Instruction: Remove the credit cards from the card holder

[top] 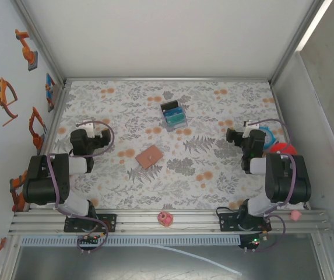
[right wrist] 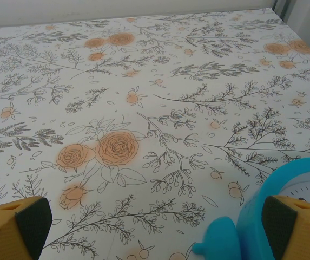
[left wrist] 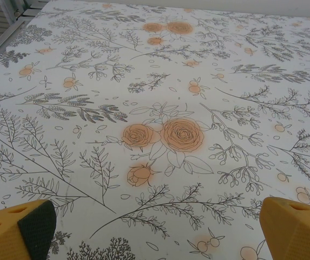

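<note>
Currently listed, largest first.

1. Table [top: 213, 175], covered by a white cloth printed with grey foliage and orange roses.
2. Left arm [top: 50, 178], folded at the near left of the table. The left gripper [left wrist: 157, 230] hangs above bare cloth with its jaws spread wide. One yellow finger sits in each lower corner of the left wrist view, and nothing lies between them.
3. Right arm [top: 283, 175], folded at the near right. The right gripper [right wrist: 155, 230] is likewise spread wide over the cloth and holds nothing.
4. Blue alarm clock [right wrist: 284, 200], white dial, just beside the right-hand finger in the right wrist view. Whether they touch cannot be told. From above it lies at the right edge of the table, partly under the right arm.
5. Red object [top: 284, 147], near the clock, mostly covered by the arm; its kind cannot be told.
6. Small black box [top: 173, 114] with blue and teal contents, far centre.
7. Card holder [top: 149, 157], tan-brown and squarish, lying flat and folded shut with one corner pointing near. It lies between the two arms, to the right of the left gripper, left of the right gripper and well apart from both. Its inside is hidden.
8. Pink object [top: 165, 219], on the aluminium rail between the arm bases.
</note>
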